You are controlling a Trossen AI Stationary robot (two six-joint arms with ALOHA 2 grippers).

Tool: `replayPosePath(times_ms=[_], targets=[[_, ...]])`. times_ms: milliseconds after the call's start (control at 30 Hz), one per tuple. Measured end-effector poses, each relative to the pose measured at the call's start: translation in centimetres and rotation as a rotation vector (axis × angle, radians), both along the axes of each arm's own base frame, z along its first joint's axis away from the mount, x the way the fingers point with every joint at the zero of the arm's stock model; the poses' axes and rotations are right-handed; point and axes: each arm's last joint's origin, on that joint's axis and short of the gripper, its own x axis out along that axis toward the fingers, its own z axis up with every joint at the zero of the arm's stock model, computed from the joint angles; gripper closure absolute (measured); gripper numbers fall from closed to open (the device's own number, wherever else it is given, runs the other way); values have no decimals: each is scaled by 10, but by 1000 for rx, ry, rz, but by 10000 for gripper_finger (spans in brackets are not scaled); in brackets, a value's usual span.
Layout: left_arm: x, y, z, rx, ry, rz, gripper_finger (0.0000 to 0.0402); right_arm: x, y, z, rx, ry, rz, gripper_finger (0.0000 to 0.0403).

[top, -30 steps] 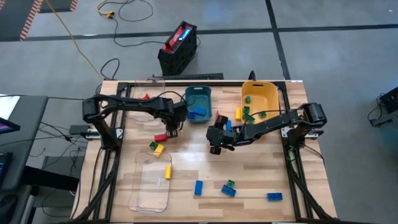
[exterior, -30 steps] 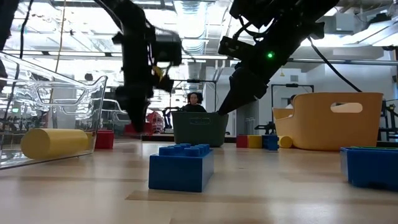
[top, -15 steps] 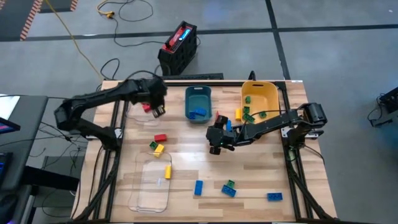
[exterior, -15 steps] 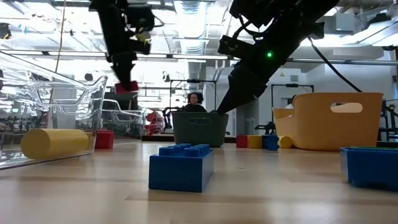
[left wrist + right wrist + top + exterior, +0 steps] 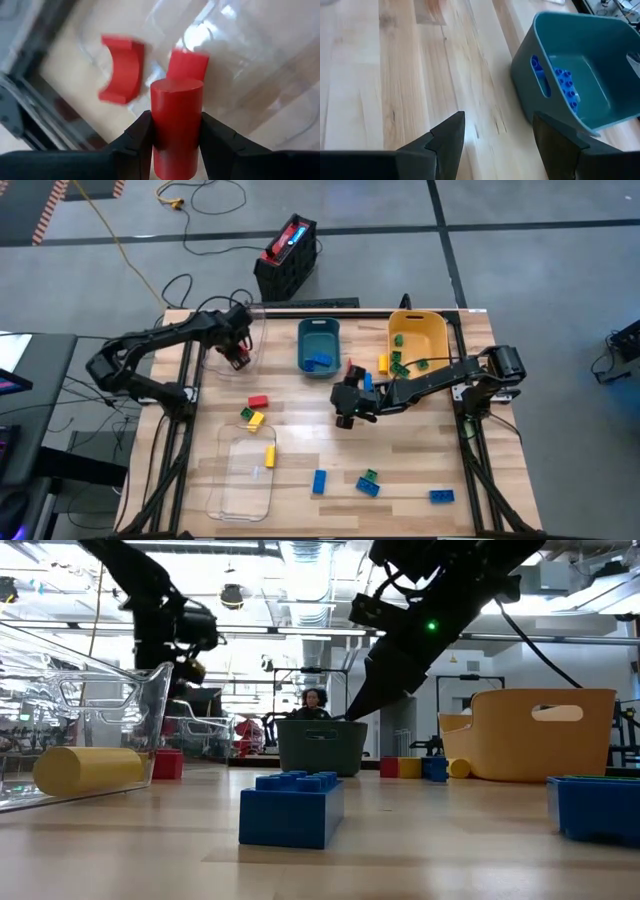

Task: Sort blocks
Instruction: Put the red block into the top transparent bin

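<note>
My left gripper (image 5: 238,352) is shut on a red cylinder block (image 5: 176,125) above a clear tray (image 5: 256,330) at the table's far left. In that tray lie a red arch block (image 5: 121,70) and another red block (image 5: 187,64). My right gripper (image 5: 345,408) hangs open over the middle of the table, next to the teal bin (image 5: 570,75), with nothing between its fingers. Loose blocks lie on the wood: a red one (image 5: 258,402), a yellow one (image 5: 252,419), and blue ones (image 5: 319,481) (image 5: 441,496). My left gripper pinches the red cylinder's curved sides (image 5: 161,131) between its two fingers. The fingers slant steeply down from above and lie along the cylinder, whose free end (image 5: 177,86) sticks out past the fingertips. The cylinder is lifted clear, above the tray.
The teal bin (image 5: 319,347) holds blue blocks and the yellow bin (image 5: 418,340) green ones, both at the far side. A second clear tray (image 5: 243,480) with a yellow cylinder (image 5: 269,457) lies near left. More blocks (image 5: 368,482) sit near the front edge.
My left gripper has swung from beside the teal bin toward the table's far left corner, turning as it went. It has carried the red cylinder clear of the table to above the far clear tray.
</note>
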Motion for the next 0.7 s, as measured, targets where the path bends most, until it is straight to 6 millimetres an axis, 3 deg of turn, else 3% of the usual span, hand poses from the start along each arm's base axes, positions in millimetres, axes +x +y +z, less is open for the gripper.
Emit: replayPosePath(times_ms=[100,300,367,567,700], targets=[[-3,-1,-7,-18,-10,15,279,1,0,1,4,-15,3,159],[-4,-3,-10,-33,-7,17,127,1,0,1,5,-13,7,159],[-4,-2,-6,-28,-4,18,99,1,0,1,3,-8,11,159],[3,-14,30,124,-141,-71,99,-4,0,2,-9,32,26,159],[2,-30,55,254,-222,-129,115,-9,2,18,-3,-1,42,159]])
